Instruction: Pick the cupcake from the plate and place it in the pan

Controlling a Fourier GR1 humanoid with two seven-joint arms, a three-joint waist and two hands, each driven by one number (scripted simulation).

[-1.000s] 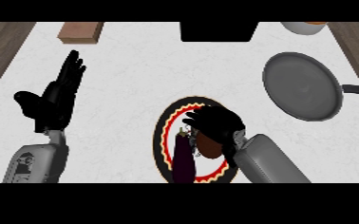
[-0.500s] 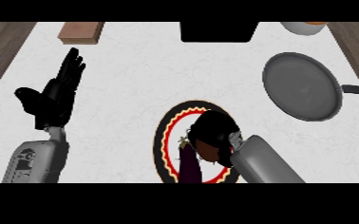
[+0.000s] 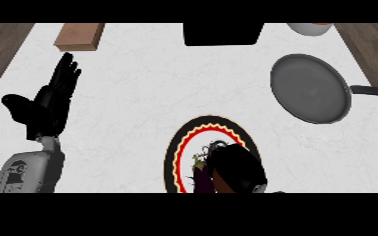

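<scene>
R hand [image 3: 238, 167] is over the plate [image 3: 176, 152], near side, fingers curled on the cupcake [image 3: 201, 172]. L hand [image 3: 48, 105] at left, fingers straight, apart. The pan [image 3: 310, 87] lies far right.

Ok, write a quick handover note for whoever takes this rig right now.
Left hand: open, resting at the view's left.
Right hand: over the plate, curled round the cupcake, which is mostly hidden.
Pan: upper right of the counter, nothing in it.
Done: the grasp looks made.
Left: carry the cupcake to the pan and release it there.
</scene>
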